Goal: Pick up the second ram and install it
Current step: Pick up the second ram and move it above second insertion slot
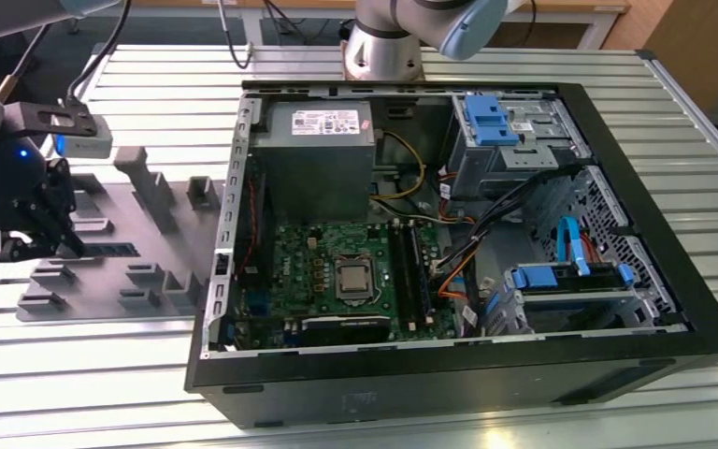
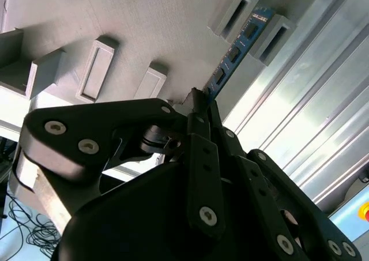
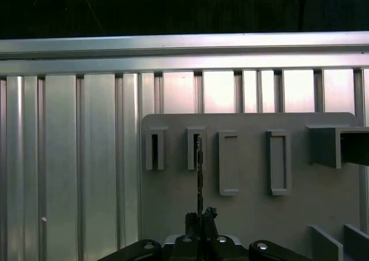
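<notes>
The second ram (image 2: 236, 50) is clamped at one end by the closed gripper (image 2: 199, 101), its far end in the air above the grey tray (image 2: 144, 19) on the table (image 2: 323, 88).

A slatted metal table (image 1: 696, 103) bears an open black computer case (image 1: 459, 379) and, to the exterior view's left, a grey plastic tray (image 1: 107, 208).
</notes>
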Available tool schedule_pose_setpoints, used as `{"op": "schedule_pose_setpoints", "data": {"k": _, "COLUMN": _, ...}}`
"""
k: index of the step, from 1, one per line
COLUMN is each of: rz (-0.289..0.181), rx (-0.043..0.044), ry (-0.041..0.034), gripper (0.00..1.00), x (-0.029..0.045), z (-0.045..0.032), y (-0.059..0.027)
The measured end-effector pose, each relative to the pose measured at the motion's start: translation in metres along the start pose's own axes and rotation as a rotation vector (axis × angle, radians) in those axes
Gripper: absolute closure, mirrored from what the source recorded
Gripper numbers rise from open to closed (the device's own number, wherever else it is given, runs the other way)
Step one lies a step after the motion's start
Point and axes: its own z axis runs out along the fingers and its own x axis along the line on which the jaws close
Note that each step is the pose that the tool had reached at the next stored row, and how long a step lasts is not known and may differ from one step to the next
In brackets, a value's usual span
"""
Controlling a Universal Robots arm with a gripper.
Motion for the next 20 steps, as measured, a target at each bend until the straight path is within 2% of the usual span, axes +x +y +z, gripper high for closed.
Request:
{"op": "schedule_pose_setpoints", "data": {"k": 6, "rz": 0.000, "rx": 0.0000, "ry": -0.0012, "gripper": 0.86, "x": 0.0000, "z": -0.0029, "y": 0.0000}}
{"op": "schedule_pose_setpoints", "data": {"k": 20, "rz": 0.000, "rx": -0.0001, "ry": -0.0023, "gripper": 0.86, "x": 0.0001, "z": -0.0269, "y": 0.0001}}
